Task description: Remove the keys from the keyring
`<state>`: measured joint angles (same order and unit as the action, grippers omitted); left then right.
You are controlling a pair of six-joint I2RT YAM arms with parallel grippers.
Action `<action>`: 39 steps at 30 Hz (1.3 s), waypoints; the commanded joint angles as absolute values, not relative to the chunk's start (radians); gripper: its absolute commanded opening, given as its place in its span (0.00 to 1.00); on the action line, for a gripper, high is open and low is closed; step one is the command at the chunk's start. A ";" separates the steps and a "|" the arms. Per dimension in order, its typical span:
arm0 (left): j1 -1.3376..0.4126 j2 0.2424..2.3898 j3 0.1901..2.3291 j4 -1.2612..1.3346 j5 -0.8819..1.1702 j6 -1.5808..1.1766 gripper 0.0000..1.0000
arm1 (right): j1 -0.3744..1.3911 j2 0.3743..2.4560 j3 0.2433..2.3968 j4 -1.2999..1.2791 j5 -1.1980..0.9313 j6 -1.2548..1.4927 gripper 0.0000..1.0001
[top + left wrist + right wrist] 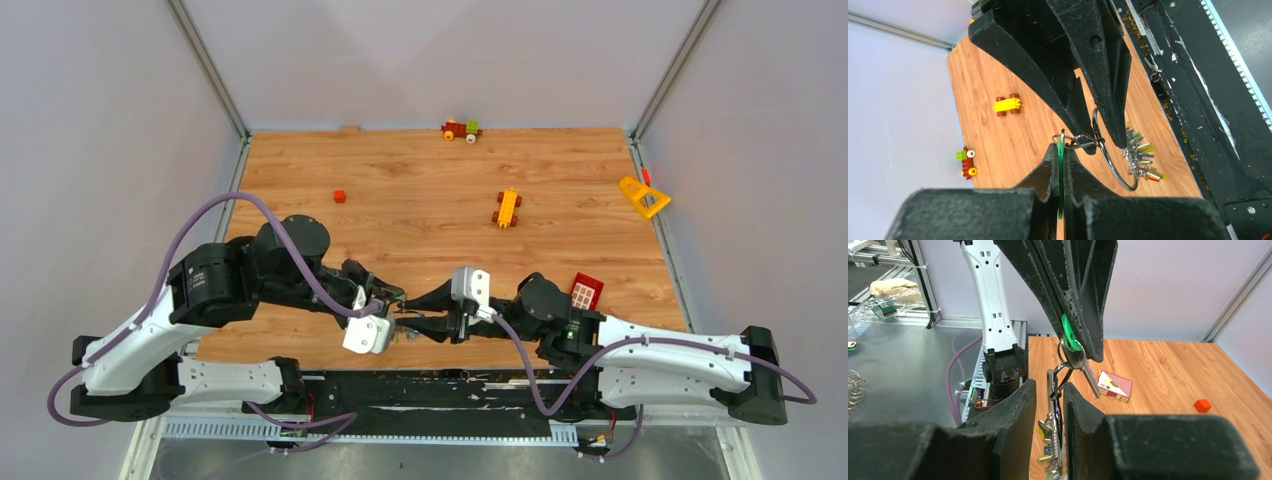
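Left wrist view: the left fingers (1046, 172) are pressed together on a thin green tag (1060, 182), edge-on between them. Its small silver ring links into the keyring (1110, 167), which hangs in the air just past their tips. From the opposite side the right fingers (1018, 410) stand narrow with the keyring's wire loop in the gap between them; whether they actually press it cannot be told. A silver key (1089, 376) hangs from the green tag beside the keyring. The other keys (1142, 159), with green, yellow and red tags, are bunched at the low end of the keyring, blurred. In the top view the keyring is over the near edge of the wooden counter (420, 210), between the two arms. To the right of the keyring lies a red patterned box (587, 291). Beyond the keyring and to its right stands a yellow brick car (508, 207), farther right a yellow wedge-shaped piece (643, 197). Beyond the keyring to its left lies a small red cube (339, 196), and far beyond it, at the back edge, a small brick vehicle (461, 130).
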<state>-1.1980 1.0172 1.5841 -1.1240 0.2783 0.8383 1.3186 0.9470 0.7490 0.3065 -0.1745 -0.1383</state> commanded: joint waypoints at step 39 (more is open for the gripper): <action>-1.200 0.996 1.561 -1.010 0.295 0.822 0.00 | 1.316 0.892 0.730 0.382 -0.151 -0.107 0.11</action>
